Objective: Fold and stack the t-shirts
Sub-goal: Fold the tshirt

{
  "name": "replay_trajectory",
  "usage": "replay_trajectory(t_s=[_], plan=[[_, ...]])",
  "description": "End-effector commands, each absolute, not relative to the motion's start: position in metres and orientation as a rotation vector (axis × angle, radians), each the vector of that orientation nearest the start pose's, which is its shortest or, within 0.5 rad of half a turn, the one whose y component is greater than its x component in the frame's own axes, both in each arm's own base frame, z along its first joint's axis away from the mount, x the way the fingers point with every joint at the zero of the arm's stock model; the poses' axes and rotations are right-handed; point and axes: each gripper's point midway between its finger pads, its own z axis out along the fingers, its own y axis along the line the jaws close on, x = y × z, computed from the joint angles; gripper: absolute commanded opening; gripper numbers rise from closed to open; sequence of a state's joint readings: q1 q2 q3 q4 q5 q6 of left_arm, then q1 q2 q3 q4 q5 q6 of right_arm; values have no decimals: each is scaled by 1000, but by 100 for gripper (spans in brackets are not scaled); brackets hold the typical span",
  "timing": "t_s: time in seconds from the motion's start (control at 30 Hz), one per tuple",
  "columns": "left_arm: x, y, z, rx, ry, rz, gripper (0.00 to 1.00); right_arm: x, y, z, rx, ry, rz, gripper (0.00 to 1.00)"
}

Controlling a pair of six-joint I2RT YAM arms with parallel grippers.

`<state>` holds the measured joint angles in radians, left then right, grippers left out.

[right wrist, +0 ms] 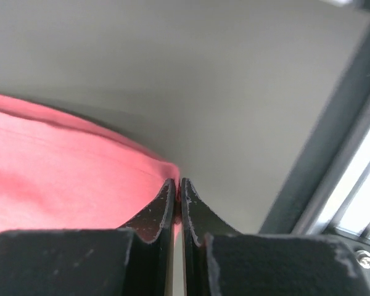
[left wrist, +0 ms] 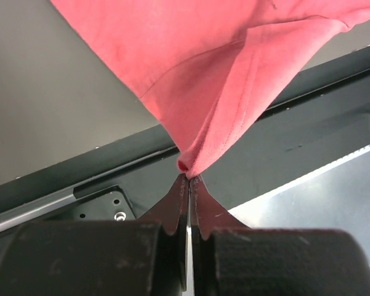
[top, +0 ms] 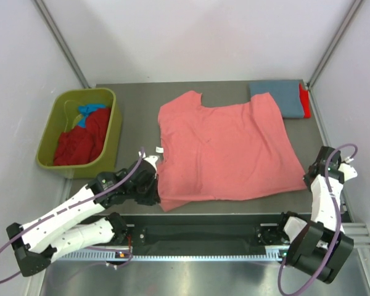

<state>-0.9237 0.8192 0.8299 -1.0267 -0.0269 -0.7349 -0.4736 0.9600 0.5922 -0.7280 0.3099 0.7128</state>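
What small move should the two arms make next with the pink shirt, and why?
Probably lift both near corners a little and carry them toward the shirt's far edge. The left pincer is shut on the near-left corner of the salmon-pink t-shirt, the right pincer seems shut on its near-right corner, and the shirt lies spread open, unfolded.
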Motion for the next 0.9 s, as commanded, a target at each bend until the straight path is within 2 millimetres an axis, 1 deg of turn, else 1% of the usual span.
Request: replay_trajectory(t_s=[0.0, 0.07, 0.1, 0.13, 0.2, 0.23, 0.3, 0.33, 0.37, 0.43, 0.47, 0.53, 0.57, 0.67, 0.7, 0.73, 0.77, 0.8, 0.83, 0.87], plan=[[101, -178, 148, 267, 2649, -599, 0, 158, -141, 97, 1607, 1951, -476, 0], [101, -180, 137, 286, 2663, -595, 0, 156, -139, 98, 1611, 1938, -461, 0], [95, -182, 125, 305, 2696, -614, 0, 156, -137, 98, 1614, 1936, -451, 0], [97, -190, 125, 306, 2677, -657, 0, 155, -135, 96, 1618, 1941, -442, 0], [95, -194, 114, 292, 2699, -678, 0, 154, -132, 95, 1617, 1948, -432, 0], [97, -202, 115, 291, 2678, -726, 0, 154, -132, 96, 1610, 1937, -426, 0], [100, -207, 111, 281, 2675, -736, 0, 157, -131, 96, 1587, 1937, -408, 0], [105, -212, 114, 284, 2649, -749, 0, 162, -129, 95, 1573, 1935, -368, 0], [108, -213, 111, 292, 2653, -730, 0, 166, -127, 94, 1566, 1935, -338, 0], [117, -216, 114, 310, 2633, -693, 0, 174, -121, 90, 1544, 1940, -267, 0], [123, -217, 106, 312, 2651, -639, 0, 177, -119, 88, 1541, 1941, -246, 0], [128, -221, 103, 329, 2669, -609, 0, 183, -116, 85, 1520, 1950, -208, 0], [130, -225, 95, 334, 2695, -582, 0, 183, -116, 84, 1519, 1957, -207, 0], [134, -229, 84, 336, 2719, -549, 0, 183, -119, 81, 1511, 1986, -235, 0], [138, -229, 83, 333, 2715, -535, 0, 183, -120, 82, 1508, 1987, -243, 0], [143, -226, 80, 319, 2714, -483, 0, 184, -122, 82, 1506, 1994, -251, 0], [149, -227, 86, 309, 2699, -463, 0, 185, -122, 83, 1495, 2001, -254, 0], [155, -214, 86, 290, 2697, -352, 0, 186, -122, 83, 1488, 2005, -249, 0], [159, -208, 90, 285, 2690, -296, 0, 188, -122, 84, 1477, 2011, -241, 0], [168, -208, 99, 276, 2663, -261, 0, 190, -122, 85, 1469, 2008, -239, 0]])
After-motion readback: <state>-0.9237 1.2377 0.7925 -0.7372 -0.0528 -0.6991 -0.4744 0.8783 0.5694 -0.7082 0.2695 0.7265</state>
